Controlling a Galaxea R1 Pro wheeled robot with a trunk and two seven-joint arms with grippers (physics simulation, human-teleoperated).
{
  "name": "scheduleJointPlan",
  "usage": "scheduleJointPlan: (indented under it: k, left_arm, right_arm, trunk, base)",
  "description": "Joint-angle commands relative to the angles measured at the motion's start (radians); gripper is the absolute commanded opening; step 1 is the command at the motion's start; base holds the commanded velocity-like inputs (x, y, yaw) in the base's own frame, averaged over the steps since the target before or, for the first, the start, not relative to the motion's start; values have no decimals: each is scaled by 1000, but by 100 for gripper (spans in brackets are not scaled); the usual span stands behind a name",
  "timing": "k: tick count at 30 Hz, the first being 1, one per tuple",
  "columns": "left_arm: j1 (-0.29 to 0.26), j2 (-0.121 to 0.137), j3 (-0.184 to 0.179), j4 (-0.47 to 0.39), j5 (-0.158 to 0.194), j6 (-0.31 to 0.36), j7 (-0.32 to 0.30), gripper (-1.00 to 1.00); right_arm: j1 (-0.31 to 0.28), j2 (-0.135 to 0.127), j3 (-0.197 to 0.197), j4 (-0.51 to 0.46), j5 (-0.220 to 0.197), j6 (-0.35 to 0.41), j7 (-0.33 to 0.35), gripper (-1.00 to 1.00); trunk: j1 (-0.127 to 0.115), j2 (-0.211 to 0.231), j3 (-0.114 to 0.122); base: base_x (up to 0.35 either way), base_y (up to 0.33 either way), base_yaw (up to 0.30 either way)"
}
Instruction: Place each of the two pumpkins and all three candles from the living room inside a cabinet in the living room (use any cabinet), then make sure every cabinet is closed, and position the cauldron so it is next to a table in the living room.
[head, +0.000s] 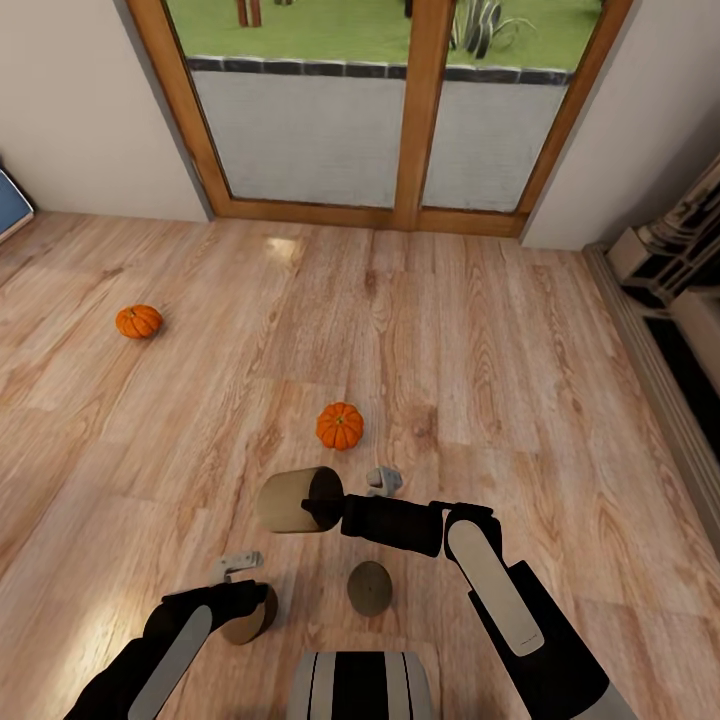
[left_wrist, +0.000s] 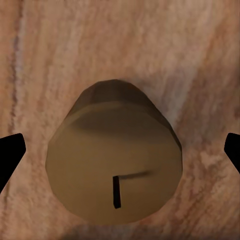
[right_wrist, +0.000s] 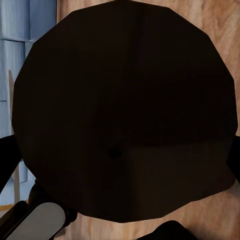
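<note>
1. Light-brown wood-plank floor (head: 480, 330), glare patch near the doors.
2. Wood-framed glass patio doors (head: 415, 110); green lawn (head: 350, 28) outside.
3. Plain off-white walls (head: 80, 110) either side.

The head camera sits high on the robot, looking forward and down across the wooden floor (head: 450, 330) toward the glass door (head: 400, 110), with both arms reaching into the lower part of its view. The left wrist camera looks almost straight down from very close at an upright candle (left_wrist: 115, 160) on the floor boards; in the head view that same candle (head: 250, 615) stands by the left arm's end. The right wrist camera is closer still, pressed up against the dark flat end of another candle (right_wrist: 125, 110), which the head view shows lying sideways (head: 295, 500) at the right arm's tip.
</note>
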Motion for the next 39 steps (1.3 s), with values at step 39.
scheduleJointPlan:
  k: [39]
  left_arm:
    - [-1,1,-3,0,10,1,10,100]
  right_arm:
    - [-1,0,-2,-5,-14,5,228,-100]
  trunk:
    - [6,-3,-51]
  base:
    - [0,0,0]
